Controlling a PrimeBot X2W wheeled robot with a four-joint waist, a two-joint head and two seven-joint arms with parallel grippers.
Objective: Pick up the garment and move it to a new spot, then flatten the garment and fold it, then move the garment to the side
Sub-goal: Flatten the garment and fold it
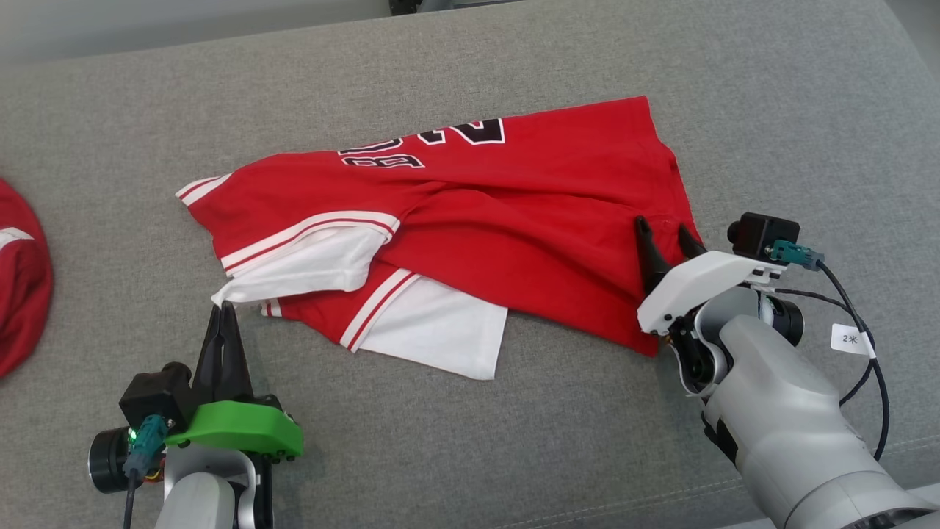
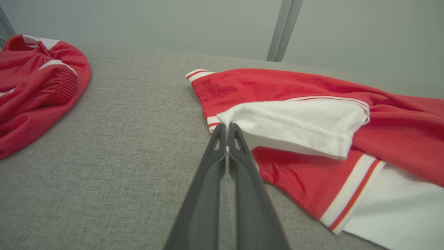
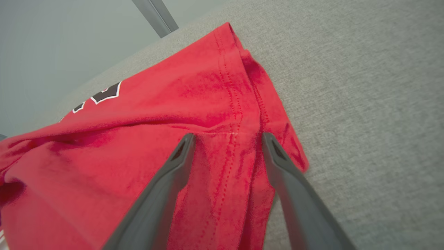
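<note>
Touching the white sleeve (image 1: 316, 266) corner just ahead with left gripper (image 1: 222, 308) pinched shut, hold unclear. Faces the garment (image 1: 514, 220), long axis running rightward from those tips. Straddles its hem (image 3: 232, 104) with right gripper (image 1: 662, 225) spread wide.

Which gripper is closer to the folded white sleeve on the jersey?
Left. The left gripper pinches a corner of the white sleeve; the right gripper stands open over the red hem on the far side.

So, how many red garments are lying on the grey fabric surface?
2: a red-and-white jersey in the middle; a crumpled red garment at the left edge, partly cut off.
</note>
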